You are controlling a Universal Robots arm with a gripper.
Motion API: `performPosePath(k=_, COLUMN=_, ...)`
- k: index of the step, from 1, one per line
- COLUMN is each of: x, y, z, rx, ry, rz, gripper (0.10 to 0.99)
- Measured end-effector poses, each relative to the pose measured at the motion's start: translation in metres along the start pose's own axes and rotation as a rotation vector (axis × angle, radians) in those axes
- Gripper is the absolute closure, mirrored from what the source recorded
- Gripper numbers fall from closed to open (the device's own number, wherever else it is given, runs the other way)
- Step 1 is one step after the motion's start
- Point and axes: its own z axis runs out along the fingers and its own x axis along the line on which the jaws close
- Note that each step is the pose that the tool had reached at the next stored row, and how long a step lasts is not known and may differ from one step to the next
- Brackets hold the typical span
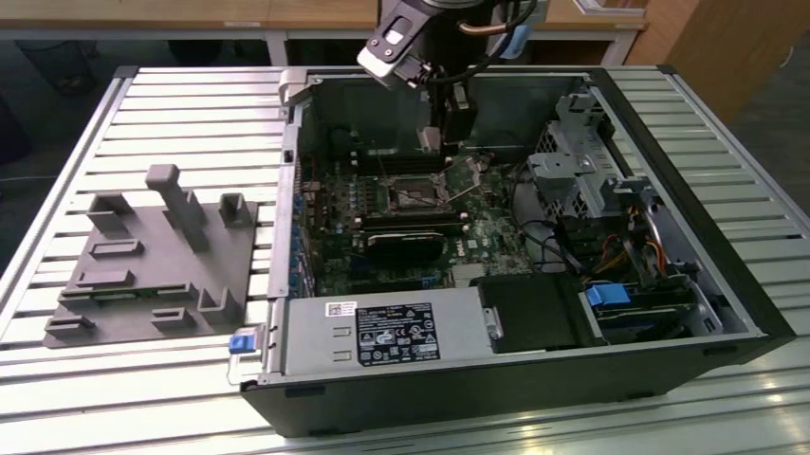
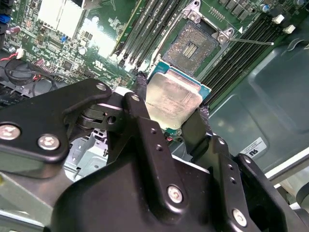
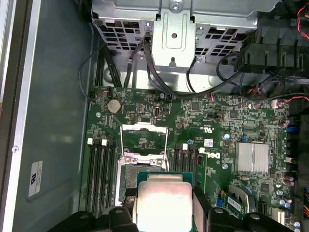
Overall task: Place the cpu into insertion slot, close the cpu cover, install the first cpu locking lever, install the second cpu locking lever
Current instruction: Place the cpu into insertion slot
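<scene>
My gripper [image 1: 434, 142] reaches down into the open computer case and is shut on the cpu [image 2: 174, 101], a flat square chip with a dull silver top and a green edge. Black fingers [image 2: 140, 84] clamp two opposite sides of it. The cpu [image 3: 164, 200] hangs just above the insertion slot [image 3: 126, 176], partly overlapping it and not seated. That slot [image 2: 192, 47] is a dark square socket on the green board [image 1: 414, 196]. The cpu cover [image 3: 144, 127] stands swung open beyond the socket. A thin metal lever [image 2: 251, 42] sticks out beside the socket.
Long black memory slots [image 3: 101, 174] flank the socket. A black fan [image 1: 405, 248] sits near it, a silver drive cage [image 1: 570, 175] on the exterior view's right, a power supply [image 1: 379, 336] in front. A grey fixture [image 1: 152, 256] lies on the slatted table.
</scene>
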Motion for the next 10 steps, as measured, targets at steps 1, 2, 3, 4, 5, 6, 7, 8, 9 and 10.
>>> performPosePath(k=1, x=0.0, y=0.0, z=0.0005, rx=0.0, ry=0.0, rz=0.0, gripper=0.545)
performPosePath(k=2, x=0.0, y=-0.0001, z=0.0009, rx=0.0, ry=0.0, rz=0.0, gripper=0.545)
performPosePath(k=3, x=0.0, y=-0.0001, z=0.0014, rx=0.0, ry=0.0, rz=0.0, gripper=0.545)
performPosePath(k=4, x=0.0, y=-0.0001, z=0.0019, rx=0.0, ry=0.0001, rz=0.0, gripper=0.545)
performPosePath(k=5, x=-0.0001, y=-0.0002, z=0.0025, rx=0.0, ry=0.0002, rz=0.0, gripper=0.545)
performPosePath(k=6, x=-0.0001, y=-0.0002, z=0.003, rx=0.0, ry=0.0, rz=0.0, gripper=0.545)
performPosePath(k=7, x=-0.0001, y=-0.0003, z=0.0034, rx=0.0, ry=0.0, rz=0.0, gripper=0.545)
performPosePath(k=8, x=-0.0001, y=-0.0003, z=0.0038, rx=0.0, ry=0.0, rz=0.0, gripper=0.545)
performPosePath(k=9, x=-0.0001, y=-0.0003, z=0.0041, rx=0.0, ry=0.0, rz=0.0, gripper=0.545)
performPosePath(k=10, x=-0.0001, y=-0.0004, z=0.0047, rx=0.0, ry=0.0001, rz=0.0, gripper=0.545)
